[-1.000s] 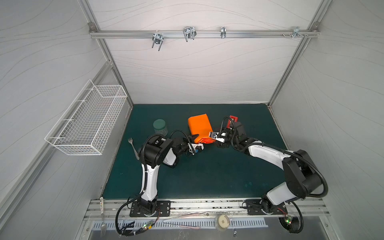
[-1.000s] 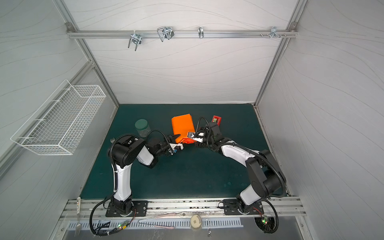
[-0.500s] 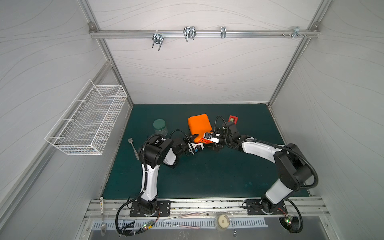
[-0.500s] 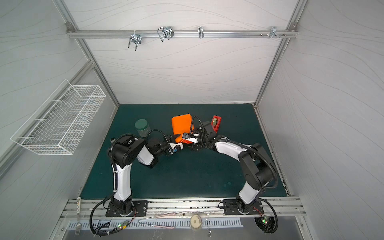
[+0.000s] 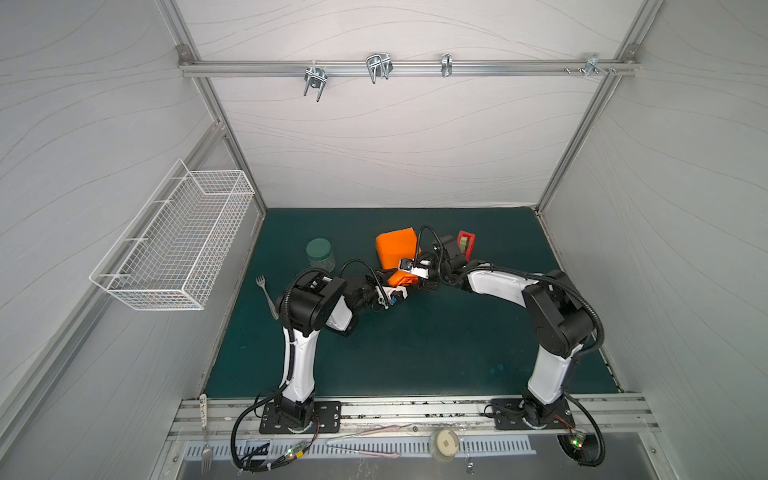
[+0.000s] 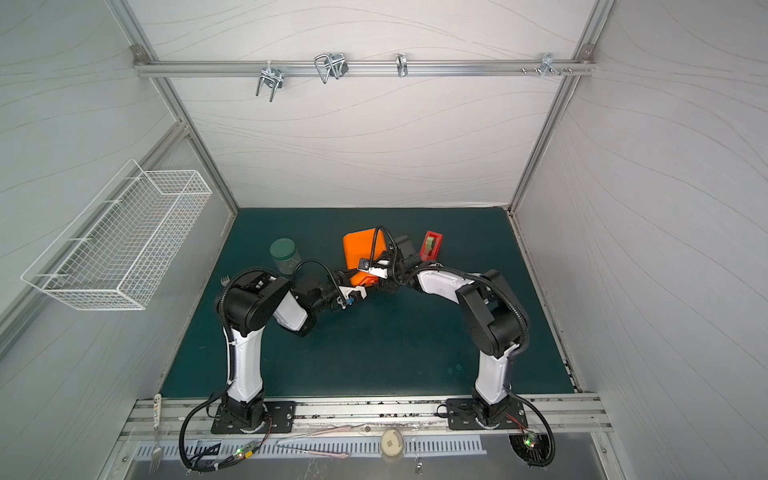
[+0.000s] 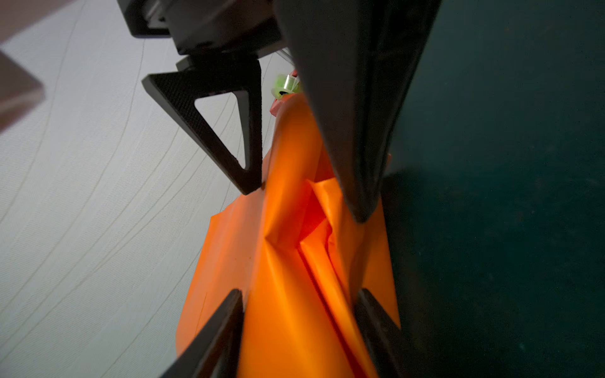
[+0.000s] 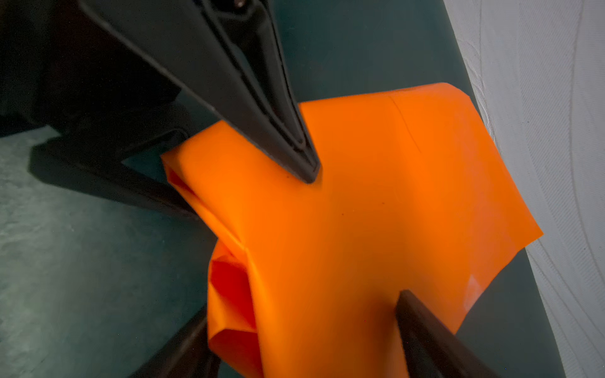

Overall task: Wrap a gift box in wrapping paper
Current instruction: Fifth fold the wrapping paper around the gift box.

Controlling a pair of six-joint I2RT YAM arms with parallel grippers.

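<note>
The orange wrapping paper (image 5: 395,249) (image 6: 360,249) is folded into a parcel at mid-table, with one flap rising toward the back. The gift box is hidden under it. My left gripper (image 5: 395,279) (image 7: 301,294) comes in from the left and is shut on the papered near end, a finger pressing on each side. My right gripper (image 5: 417,279) (image 8: 302,304) comes in from the right onto the same end. Its fingers straddle the folded paper (image 8: 360,229) and rest against it. In the left wrist view, both tips of the right gripper (image 7: 307,204) touch the paper (image 7: 288,261).
A red tape dispenser (image 5: 466,243) (image 6: 432,245) stands just behind the right wrist. A green-lidded jar (image 5: 320,253) and a fork (image 5: 266,293) lie to the left. A wire basket (image 5: 174,241) hangs on the left wall. The back wall is close behind the flap.
The right arm has swung its elbow inward and slid left along the parcel, uncovering the tape dispenser. The left arm and parcel have stayed put.
</note>
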